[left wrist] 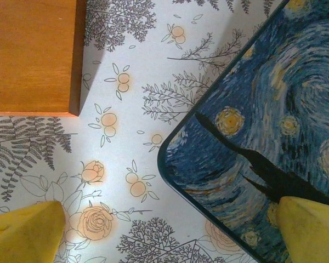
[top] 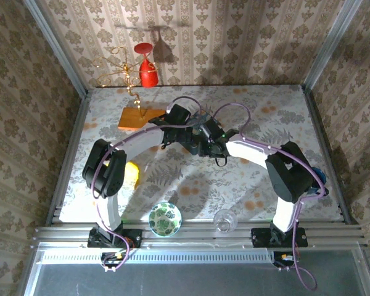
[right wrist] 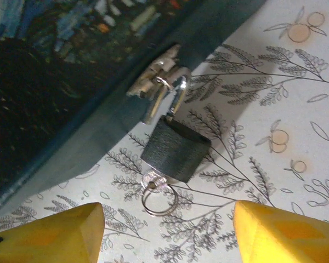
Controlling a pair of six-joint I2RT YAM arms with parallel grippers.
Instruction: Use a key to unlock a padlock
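So the padlock (right wrist: 175,149) sits between the right gripper (right wrist: 167,235)'s two fingers, just ahead of the tips. Its dark body lies on the floral tablecloth (right wrist: 274,109), and the silvery shackle is hooked through the hasp (right wrist: 152,76) on the side of the blue tin (right wrist: 71,126). The key (right wrist: 153,179) is stuck in the end nearest the fingertips, with a little ring (right wrist: 160,201) hanging off it. Those yellow fingers (right wrist: 44,233) are spread wide with nothing in them. Off the right finger it's bare cloth with loads of room, while the tin wall closes in off the left finger.

The left gripper (left wrist: 167,235) is spread and empty too. Its right finger sits over the tin's painted lid corner and its left finger over cloth. A wooden board (left wrist: 30,55) lies ahead of the left finger, with an open strip of cloth between board and tin.

From above, metal rails (top: 66,161) and patterned wallpaper (top: 234,43) box the table in. A bowl (top: 165,219) and a glass (top: 224,220) stand at the near edge.
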